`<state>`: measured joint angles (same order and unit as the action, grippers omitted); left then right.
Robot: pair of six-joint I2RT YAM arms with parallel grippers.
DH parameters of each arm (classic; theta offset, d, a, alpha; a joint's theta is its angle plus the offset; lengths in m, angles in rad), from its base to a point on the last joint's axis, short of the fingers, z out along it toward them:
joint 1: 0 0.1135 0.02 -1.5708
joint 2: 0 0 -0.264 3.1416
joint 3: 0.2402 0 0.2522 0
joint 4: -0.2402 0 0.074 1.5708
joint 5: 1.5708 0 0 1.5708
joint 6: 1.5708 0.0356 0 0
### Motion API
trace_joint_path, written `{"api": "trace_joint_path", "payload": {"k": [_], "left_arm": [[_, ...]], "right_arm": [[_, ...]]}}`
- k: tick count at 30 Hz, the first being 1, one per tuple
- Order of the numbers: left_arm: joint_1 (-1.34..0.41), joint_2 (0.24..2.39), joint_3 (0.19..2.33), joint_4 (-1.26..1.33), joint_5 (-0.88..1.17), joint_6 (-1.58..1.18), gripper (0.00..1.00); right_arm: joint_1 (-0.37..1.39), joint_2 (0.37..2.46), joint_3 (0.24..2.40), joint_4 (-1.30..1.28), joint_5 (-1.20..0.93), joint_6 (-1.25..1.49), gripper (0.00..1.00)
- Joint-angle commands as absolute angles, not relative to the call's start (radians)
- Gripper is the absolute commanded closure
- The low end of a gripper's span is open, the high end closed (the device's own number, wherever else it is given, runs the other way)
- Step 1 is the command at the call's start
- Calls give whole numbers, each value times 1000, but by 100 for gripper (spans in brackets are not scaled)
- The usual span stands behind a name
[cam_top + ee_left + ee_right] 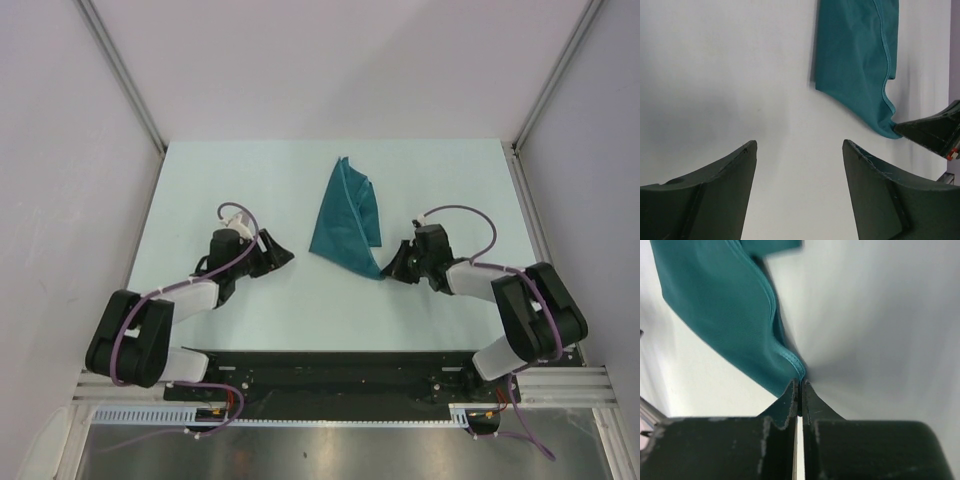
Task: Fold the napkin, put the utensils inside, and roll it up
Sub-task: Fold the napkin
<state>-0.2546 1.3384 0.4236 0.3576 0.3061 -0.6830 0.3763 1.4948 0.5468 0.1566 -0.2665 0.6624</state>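
Observation:
The teal napkin (347,218) lies bunched and folded in a rough triangle at the middle of the table. It also shows in the left wrist view (860,65) and the right wrist view (730,315). My right gripper (389,270) is shut on the napkin's near corner, its fingertips (792,390) pinching the hemmed edge. My left gripper (283,257) is open and empty, low over bare table, a short way left of the napkin; its fingers (735,165) stand wide apart. The utensils are out of view.
The white table (200,190) is walled by grey panels at left, right and back. The right gripper's tip shows at the right edge of the left wrist view (935,131). A black rail runs along the near edge (340,370).

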Motion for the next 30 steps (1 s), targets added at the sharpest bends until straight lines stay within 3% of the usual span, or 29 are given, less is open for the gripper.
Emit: {"api": "trace_joint_path", "payload": {"k": [1,10,14,23,30], "left_arm": [[-259,1384,500,419,351,-687,27],[-276,1453,616,399,351,-677,26],[-348,1541,878,260,272,-554,26],[-475,1991,1478,-87,236,-449,28],[-411,1873,1422,-57,242,-497,27]], "right_arm": [[362,1583,672,147,-244,609,100],[350,1725,857,141,-278,566,100],[344,1767,905,138,-299,560,100],[328,1776,936,143,-346,541,100],[362,1741,1064,83,-367,515,100]]}}
